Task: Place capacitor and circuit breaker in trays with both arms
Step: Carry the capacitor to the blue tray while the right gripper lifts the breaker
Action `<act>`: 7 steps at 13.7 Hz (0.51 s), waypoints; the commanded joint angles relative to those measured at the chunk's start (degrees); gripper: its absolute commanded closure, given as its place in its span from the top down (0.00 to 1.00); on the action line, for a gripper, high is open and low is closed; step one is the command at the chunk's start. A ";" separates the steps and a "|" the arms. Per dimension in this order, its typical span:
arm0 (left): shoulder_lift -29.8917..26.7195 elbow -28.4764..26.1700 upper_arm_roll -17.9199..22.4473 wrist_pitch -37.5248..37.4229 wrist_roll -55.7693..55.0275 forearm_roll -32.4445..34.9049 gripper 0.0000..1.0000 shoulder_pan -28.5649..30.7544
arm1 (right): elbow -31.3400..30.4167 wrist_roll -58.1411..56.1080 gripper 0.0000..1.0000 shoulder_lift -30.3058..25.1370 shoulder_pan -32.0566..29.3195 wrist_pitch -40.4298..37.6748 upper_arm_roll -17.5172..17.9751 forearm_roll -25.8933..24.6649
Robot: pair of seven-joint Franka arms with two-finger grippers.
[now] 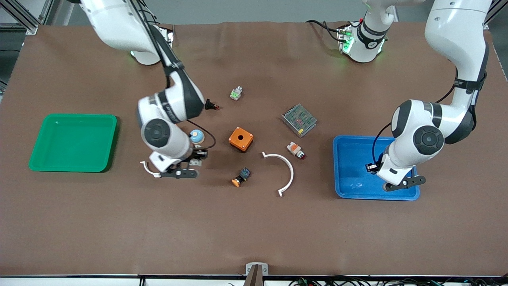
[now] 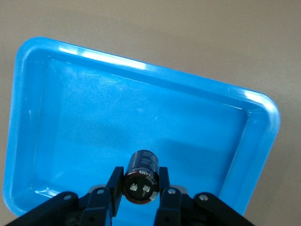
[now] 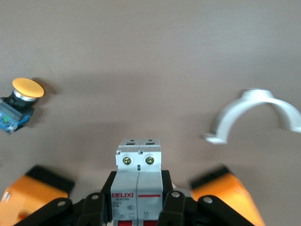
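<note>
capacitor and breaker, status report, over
Left pincer shut on small black cylindrical capacitor over blue plastic tray. Right pincer shut on white-grey rectangular circuit breaker above brown table. Nothing blocking.

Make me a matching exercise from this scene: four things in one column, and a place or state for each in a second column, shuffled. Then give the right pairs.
Things:
1. capacitor
2. circuit breaker
3. green tray
4. orange box

Places or states:
A. on the table, toward the right arm's end
B. held in the left tool, over the blue tray
C. on the table, beside the white curved clip
D. held in the right tool, over the bare table

Pairs: 1-B, 2-D, 3-A, 4-C
</note>
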 commanded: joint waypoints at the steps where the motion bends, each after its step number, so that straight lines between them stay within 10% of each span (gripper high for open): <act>1: 0.96 -2.12 -0.77 3.72 0.52 1.05 0.01 1.34 | 4.53 -7.54 0.17 -3.64 -4.56 -10.70 -3.22 0.23; 7: 3.07 -4.59 -1.03 6.98 0.61 0.70 0.03 2.31 | 4.89 -31.90 0.18 -4.00 -17.03 -15.04 -12.03 0.41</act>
